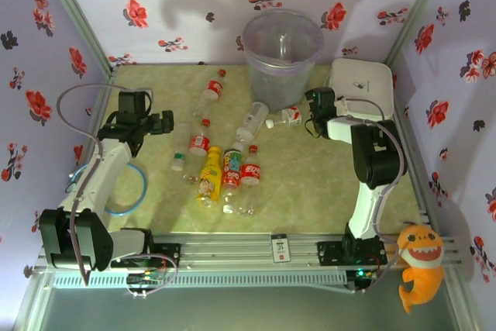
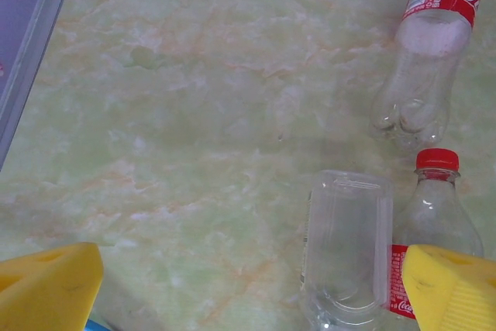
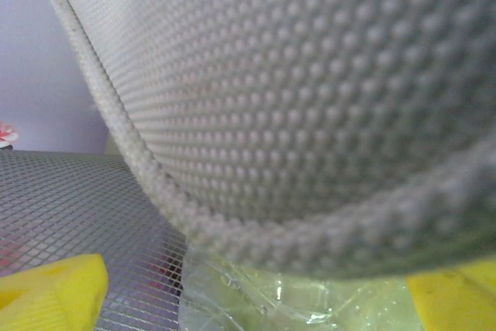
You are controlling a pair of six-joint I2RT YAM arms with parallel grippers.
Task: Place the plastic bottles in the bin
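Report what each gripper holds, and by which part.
Left gripper: open, nothing held. Right gripper: clear plastic lies between its fingers; it is not gripped.

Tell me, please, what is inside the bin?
The bin looks empty from above; a faint pale streak could be glare. Its near wall covers the floor's near part.

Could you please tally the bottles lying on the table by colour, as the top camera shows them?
Yellow bottle: 1
Blue-green-labelled bottle: 1
Red-labelled bottles: 4
Plain clear bottles: 2
Total: 8
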